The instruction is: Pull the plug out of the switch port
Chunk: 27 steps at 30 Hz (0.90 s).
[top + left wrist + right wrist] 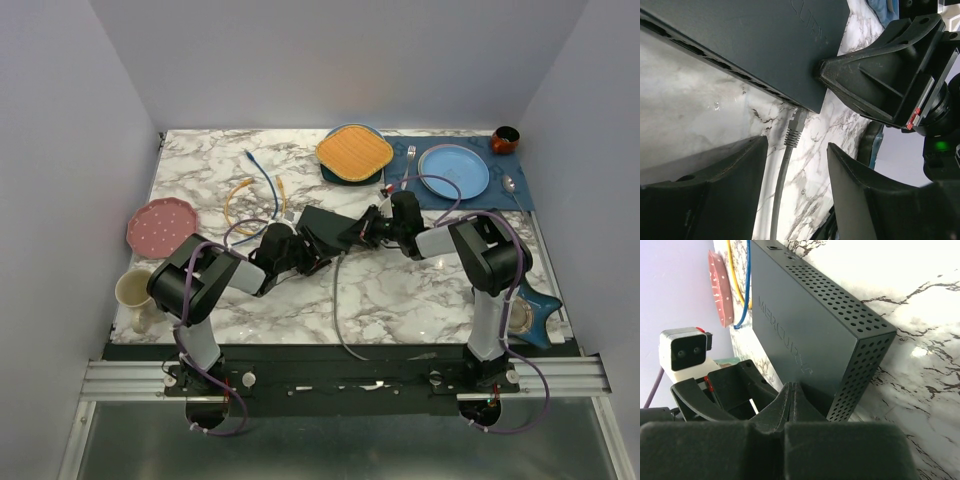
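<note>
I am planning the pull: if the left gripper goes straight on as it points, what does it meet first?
Most likely the gray plug, in line between the open fingers of the left gripper; the switch edge follows just behind. Depth is hard to judge.

Two robot arms, the left arm (192, 282) and right arm (485, 257), have chunky black joints and pale grey links, looping purple cables (544, 388), broad matte black fingers (715, 195), a white wrist camera (685, 351) and a small green light (940, 145).
</note>
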Motion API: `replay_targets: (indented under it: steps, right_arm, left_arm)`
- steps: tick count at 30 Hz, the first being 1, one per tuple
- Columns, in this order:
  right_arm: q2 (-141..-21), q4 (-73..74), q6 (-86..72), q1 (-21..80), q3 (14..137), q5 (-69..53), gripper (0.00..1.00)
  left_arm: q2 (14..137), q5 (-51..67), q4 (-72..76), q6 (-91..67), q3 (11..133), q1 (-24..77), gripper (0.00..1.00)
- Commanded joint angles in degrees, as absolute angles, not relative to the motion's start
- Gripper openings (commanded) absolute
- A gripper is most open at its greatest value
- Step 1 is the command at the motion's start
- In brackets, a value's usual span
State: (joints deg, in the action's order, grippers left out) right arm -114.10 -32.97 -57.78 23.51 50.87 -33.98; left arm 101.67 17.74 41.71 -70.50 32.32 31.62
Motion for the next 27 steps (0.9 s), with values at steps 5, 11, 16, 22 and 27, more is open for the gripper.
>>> replay_targets:
  steps: [5, 11, 16, 22, 27]
  right_arm:
    - [-114.88, -26.19, -55.02, 23.11, 49.92, -31.91, 0.01]
    - [-114.08, -23.82, -53.09, 22.94, 50.18, -30.67, 0.01]
    - [-113.82, -21.98, -52.21, 23.03, 50.98, -30.15, 0.01]
    - [-113.73, -20.21, -51.94, 23.03, 51.59, -29.71, 0.01]
    - [-113.64, -19.95, -51.77, 22.94, 51.68, -29.71, 0.01]
  left_arm:
    - [103.01, 17.67, 39.38, -70.05, 34.89, 31.55, 0.59]
    - [103.97, 17.05, 36.74, -69.61, 37.09, 31.55, 0.54]
    - [105.12, 17.14, 36.56, -70.05, 37.88, 31.55, 0.51]
    - [106.52, 17.84, 36.74, -70.31, 38.67, 31.82, 0.42]
    - [107.66, 18.46, 38.14, -70.84, 38.85, 31.99, 0.41]
